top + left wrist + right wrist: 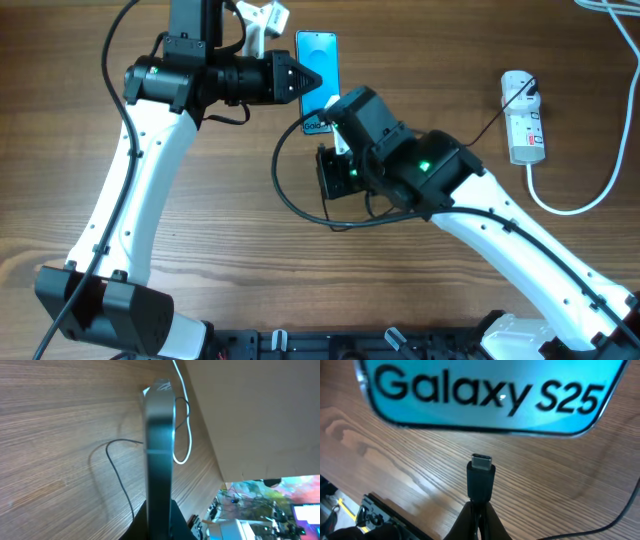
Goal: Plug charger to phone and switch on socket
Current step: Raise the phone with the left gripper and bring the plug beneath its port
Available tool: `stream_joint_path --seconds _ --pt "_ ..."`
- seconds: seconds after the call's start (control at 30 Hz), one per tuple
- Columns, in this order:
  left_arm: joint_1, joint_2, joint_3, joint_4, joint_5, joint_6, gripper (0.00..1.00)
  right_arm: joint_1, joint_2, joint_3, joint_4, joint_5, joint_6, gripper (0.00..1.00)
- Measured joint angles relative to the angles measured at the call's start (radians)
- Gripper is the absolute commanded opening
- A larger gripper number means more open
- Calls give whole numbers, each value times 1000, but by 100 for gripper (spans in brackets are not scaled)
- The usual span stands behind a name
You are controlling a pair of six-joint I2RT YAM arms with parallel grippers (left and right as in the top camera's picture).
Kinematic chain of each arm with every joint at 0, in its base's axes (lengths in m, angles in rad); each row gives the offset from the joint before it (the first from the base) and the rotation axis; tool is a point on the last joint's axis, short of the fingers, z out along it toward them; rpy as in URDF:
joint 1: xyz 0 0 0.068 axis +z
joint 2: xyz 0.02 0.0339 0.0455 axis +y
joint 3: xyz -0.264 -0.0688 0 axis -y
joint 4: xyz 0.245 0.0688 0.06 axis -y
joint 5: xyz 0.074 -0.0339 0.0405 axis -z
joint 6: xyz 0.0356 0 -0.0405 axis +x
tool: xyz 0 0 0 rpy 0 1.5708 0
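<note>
Right wrist view alone shows the right gripper (479, 512) pinching the one charger (481, 480) just short of the one phone (485, 395), which the left gripper (308, 82) clamps.

Overhead: bright, even light; soft faint shadows on my bench (230, 260).
Left wrist: phone (159, 460) edge close and blurred, dull grey-teal sheen on it.
Right wrist: screen glows, lettering soft; charger (481, 477) tip sharp.

Cyan-screened Galaxy S25 phone (318, 68) upper centre, black USB-C charger connector (481, 476) just below its edge, white socket (523, 120) far right.
</note>
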Motion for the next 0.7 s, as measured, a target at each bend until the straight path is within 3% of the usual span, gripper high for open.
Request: stream_joint_path --seconds 0.7 --pt "0 0 0 -7 82 11 4 -2 -27 27 -9 17 -15 4"
